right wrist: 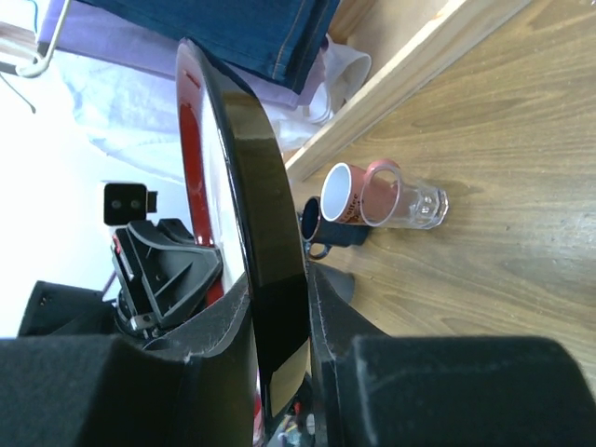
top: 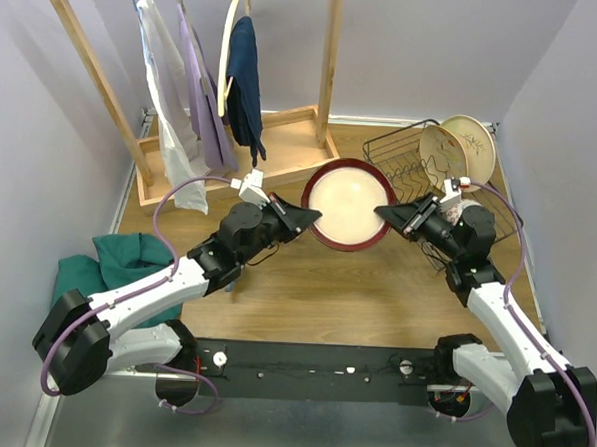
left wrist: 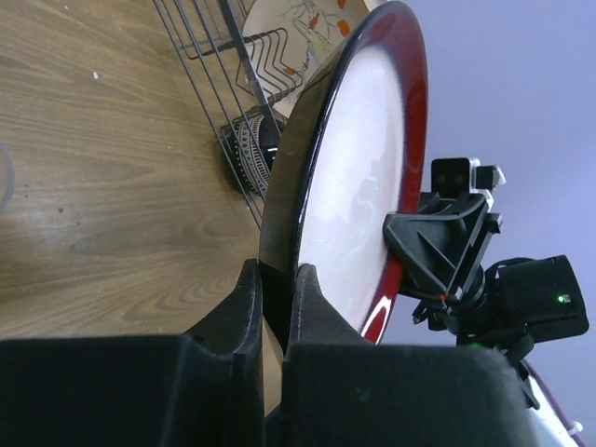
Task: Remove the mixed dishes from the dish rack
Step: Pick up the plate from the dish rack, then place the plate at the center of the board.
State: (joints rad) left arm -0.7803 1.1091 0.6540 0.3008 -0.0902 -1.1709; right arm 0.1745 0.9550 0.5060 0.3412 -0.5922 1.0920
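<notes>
The left gripper (top: 307, 218) was clamped on the left edge of the large plate (top: 347, 204), cream with a glossy dark red rim, held mid-scene above the wooden table (top: 325, 295). The right gripper (top: 386, 214) pinched its right edge, just left of the dish rack (top: 383, 145).

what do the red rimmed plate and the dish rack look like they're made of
The red-rimmed plate: likely glazed ceramic, glossy; sharp highlights on its cream face and dark underside. The dish rack: thin dark wire, probably coated metal; the finish is too small to judge.
</notes>
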